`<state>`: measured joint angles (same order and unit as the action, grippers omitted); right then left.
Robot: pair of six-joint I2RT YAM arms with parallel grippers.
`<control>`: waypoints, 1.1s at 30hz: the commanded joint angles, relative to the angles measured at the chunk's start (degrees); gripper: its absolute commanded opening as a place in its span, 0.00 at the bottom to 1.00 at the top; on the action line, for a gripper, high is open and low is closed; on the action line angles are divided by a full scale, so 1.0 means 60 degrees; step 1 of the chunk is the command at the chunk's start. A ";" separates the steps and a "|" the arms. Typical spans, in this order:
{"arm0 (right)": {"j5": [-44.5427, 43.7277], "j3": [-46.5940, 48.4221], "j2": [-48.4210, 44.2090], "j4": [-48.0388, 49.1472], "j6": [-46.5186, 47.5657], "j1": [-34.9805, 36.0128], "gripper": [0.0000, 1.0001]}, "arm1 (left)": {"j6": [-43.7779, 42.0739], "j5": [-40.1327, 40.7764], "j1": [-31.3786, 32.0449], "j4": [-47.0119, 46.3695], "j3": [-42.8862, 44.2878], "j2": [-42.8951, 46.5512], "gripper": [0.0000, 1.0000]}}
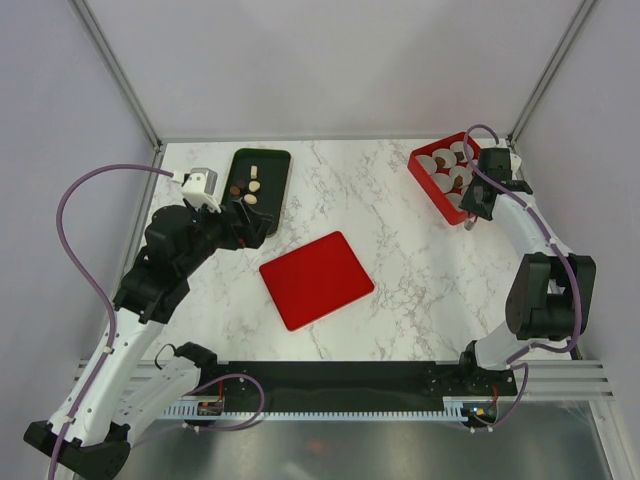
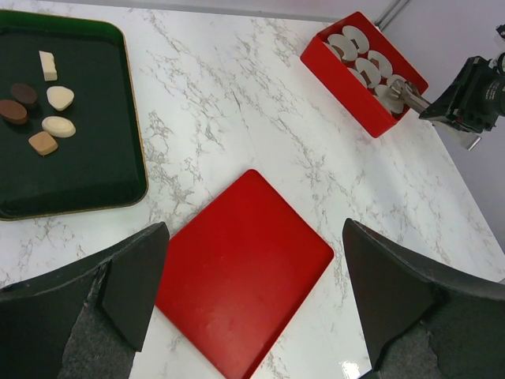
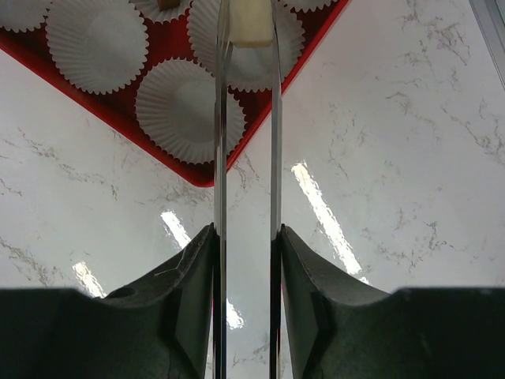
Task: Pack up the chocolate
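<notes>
Several chocolate pieces (image 2: 49, 110), brown, dark brown and cream-white, lie on a dark tray (image 2: 95, 166) at the back left. My left gripper (image 2: 254, 237) hangs open and holds nothing, above a flat red lid (image 2: 245, 276). My right gripper (image 3: 247, 233) holds thin metal tongs (image 3: 222, 142). At the tongs' tips sits a cream-white chocolate (image 3: 251, 22), between the blades, over a white pleated paper cup (image 3: 293, 47) in the red box (image 3: 201, 175). Whether the tips still pinch it I cannot tell.
The red box (image 1: 425, 178) of paper cups (image 1: 442, 180) stands at the back right corner, near the frame post. The red lid (image 1: 316, 279) lies mid-table. The dark tray (image 1: 275, 165) sits next to the left arm's wrist. Walls close in on the table's three far sides.
</notes>
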<state>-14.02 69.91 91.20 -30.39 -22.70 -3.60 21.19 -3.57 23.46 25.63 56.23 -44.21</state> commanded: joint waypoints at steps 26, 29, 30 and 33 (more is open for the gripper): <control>0.2026 0.0772 -0.0800 0.1443 0.0209 0.1327 0.47 | 0.0189 0.0010 -0.0043 -0.0419 0.0004 0.0058 1.00; 0.2598 0.0508 -0.0757 0.2351 0.0180 0.2279 0.47 | 0.0189 -0.0034 -0.0043 -0.0433 0.0004 0.0029 1.00; 0.2644 0.0492 -0.0713 0.2544 0.0165 0.2545 0.47 | 0.0189 -0.0049 -0.0043 -0.0419 0.0004 0.0014 1.00; 0.2979 0.0419 -0.0421 0.3510 0.0019 0.3483 0.47 | 0.0189 -0.0078 -0.0043 -0.0419 0.0018 0.0000 1.00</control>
<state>-0.69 72.75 88.09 -18.63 -22.26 13.67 21.19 -3.55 23.46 25.61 56.23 -44.21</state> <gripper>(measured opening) 0.470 0.993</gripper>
